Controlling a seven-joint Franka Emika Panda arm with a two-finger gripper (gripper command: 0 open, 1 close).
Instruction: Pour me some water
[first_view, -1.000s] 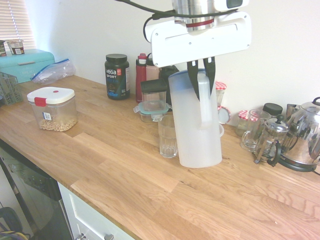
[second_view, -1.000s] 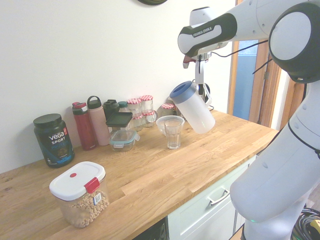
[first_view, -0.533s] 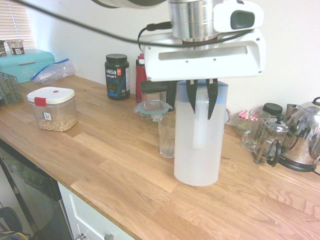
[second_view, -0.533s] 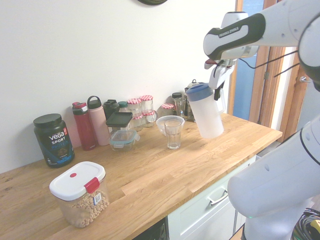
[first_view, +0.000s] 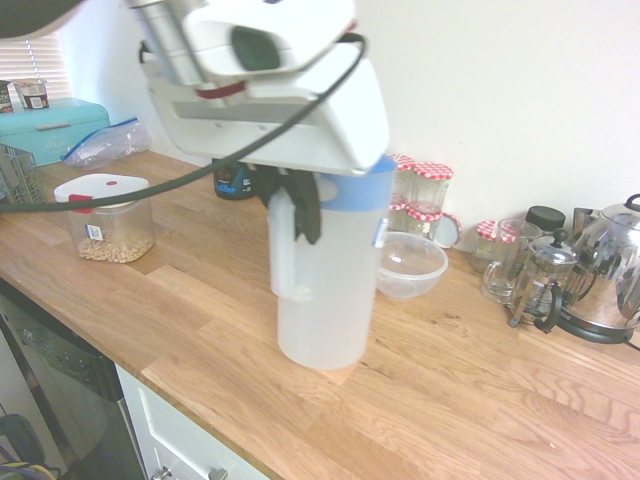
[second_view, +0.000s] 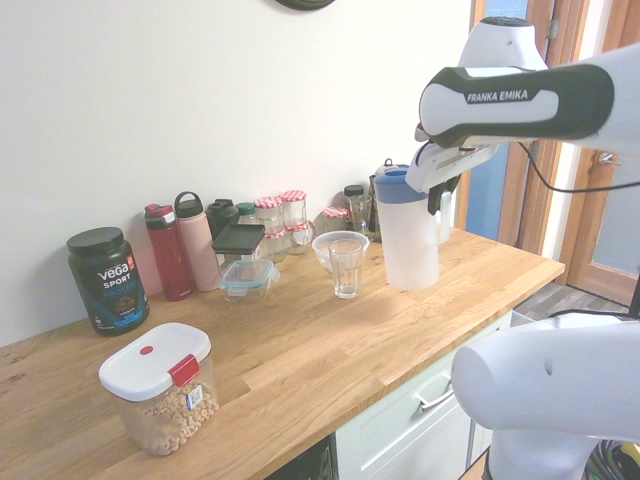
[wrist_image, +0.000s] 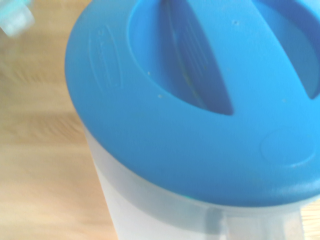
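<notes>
So the jug (second_view: 411, 230) is back upright now and swung away from the glass (second_view: 347, 267), gripper (second_view: 440, 200) clamped tight on its handle. Looks like pouring's done, just needs setting down.

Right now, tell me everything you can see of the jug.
The jug is tall, frosted-white, translucent plastic by its look, with a blue lid on top and a side handle. It stands roughly upright, and seems to hang just above the wooden counter, beside the ribbed glass. The gripper is shut on its handle; nothing else touches it. No water level can be made out.
</notes>
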